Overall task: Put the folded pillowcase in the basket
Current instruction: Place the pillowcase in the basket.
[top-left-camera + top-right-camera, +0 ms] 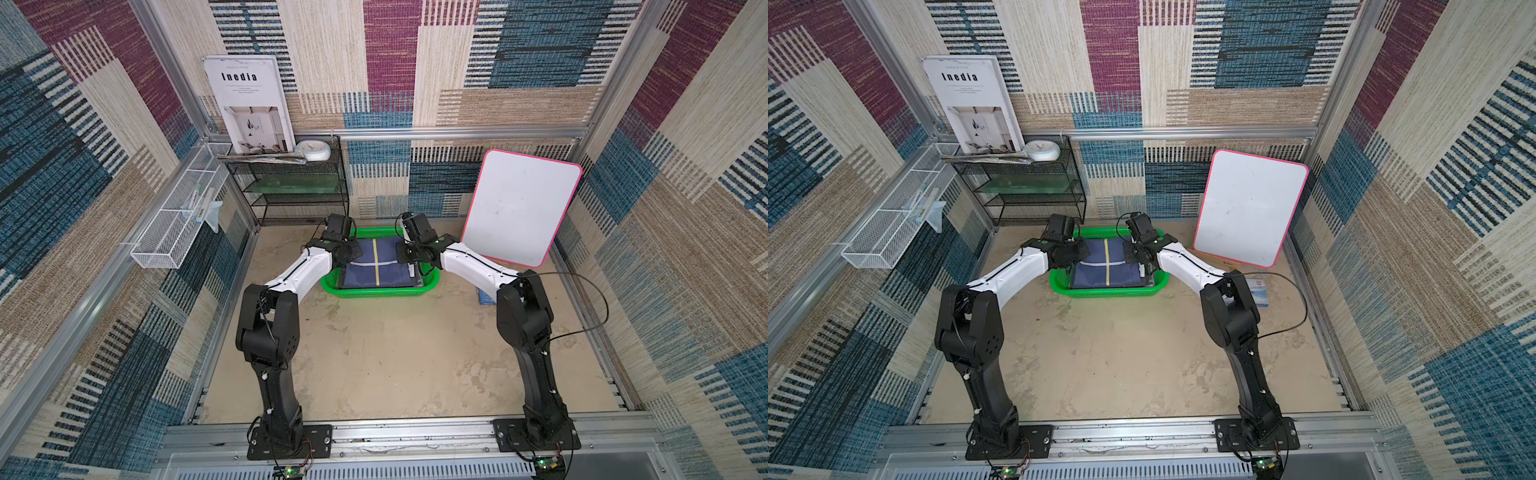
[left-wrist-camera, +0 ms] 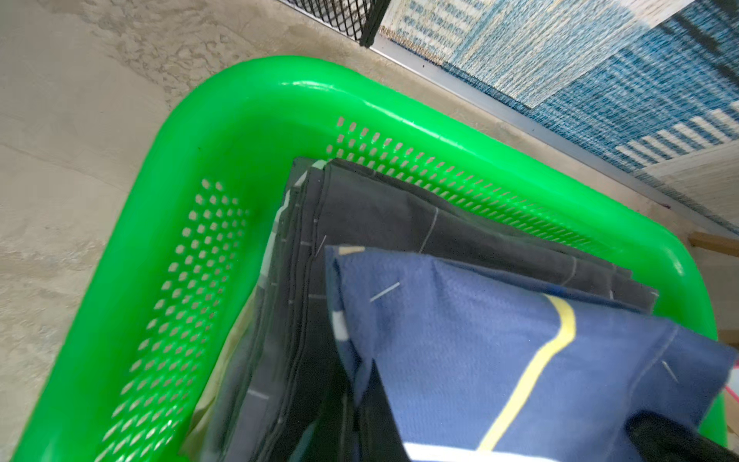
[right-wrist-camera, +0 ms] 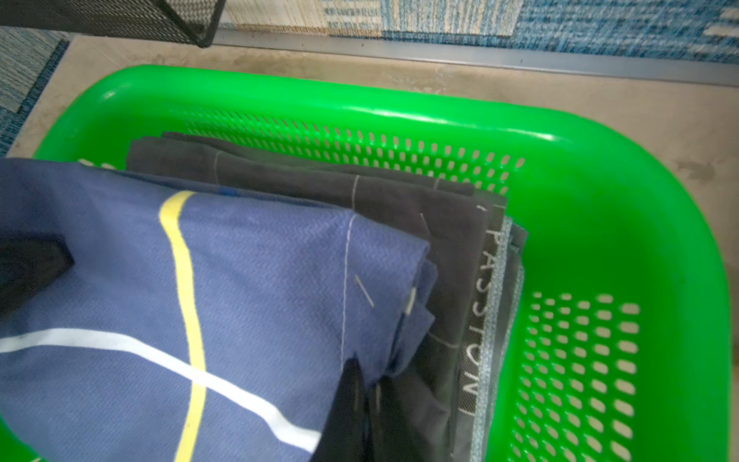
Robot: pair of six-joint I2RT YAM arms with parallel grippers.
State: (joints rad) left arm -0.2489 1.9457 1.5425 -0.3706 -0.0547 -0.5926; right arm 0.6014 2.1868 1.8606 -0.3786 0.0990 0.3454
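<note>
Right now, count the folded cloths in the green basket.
2 clearly: the blue pillowcase on top, a dark cloth beneath it in the basket. Underneath, paler edges may belong to hidden others.

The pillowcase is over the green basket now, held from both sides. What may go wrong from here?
1. The left end effector and the right end effector both pinch the pillowcase. An uneven release may open its fold.
2. It goes onto a stack of dark folded cloths, so it might land askew.
3. Withdrawing close to the basket wall might snag those cloths.
</note>
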